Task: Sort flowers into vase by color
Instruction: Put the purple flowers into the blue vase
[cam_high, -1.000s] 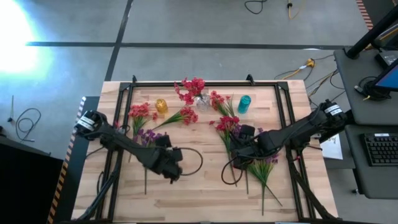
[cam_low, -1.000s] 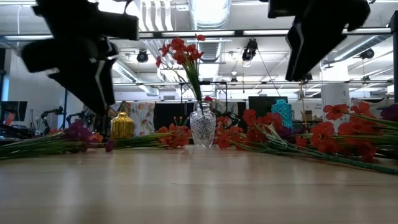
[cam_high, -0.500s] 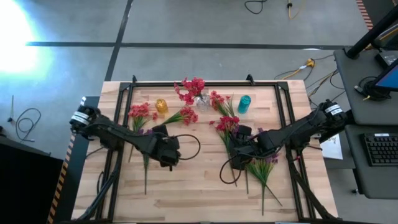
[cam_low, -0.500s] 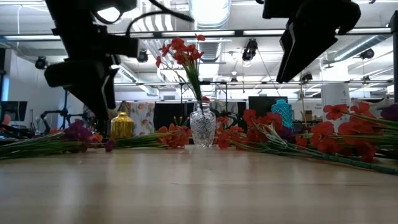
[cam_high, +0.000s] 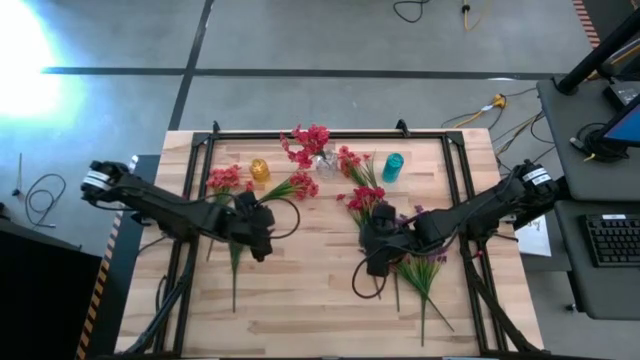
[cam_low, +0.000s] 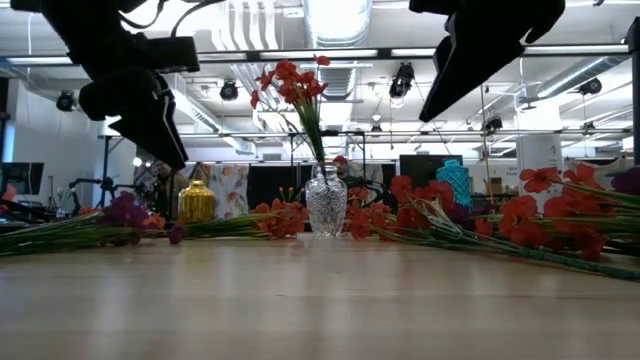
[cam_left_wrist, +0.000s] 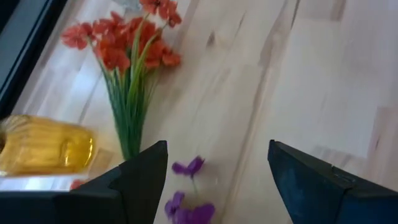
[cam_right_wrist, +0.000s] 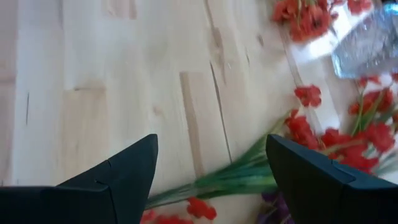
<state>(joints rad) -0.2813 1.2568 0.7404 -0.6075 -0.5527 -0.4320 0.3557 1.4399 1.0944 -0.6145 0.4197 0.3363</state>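
Observation:
Red, orange-red and purple flower sprigs lie flat on the wooden table. A clear glass vase at the far middle holds red sprigs upright. A yellow vase and a teal vase stand on either side of it. My left gripper hovers open above purple blossoms, with an orange-red sprig ahead of it. My right gripper hovers open over the table beside the stems of a red bunch. In the low view both grippers hang well above the tabletop.
More red sprigs lie near the table's left far corner, and a purple bunch lies under the right arm. A black frame runs along the far edge and sides. Bare wood spreads across the near middle.
My left gripper has drawn back from the near middle toward the far left, rising as it went, and now stands over the purple blossoms. My right gripper has shifted a little toward the table's left. No flower has moved.

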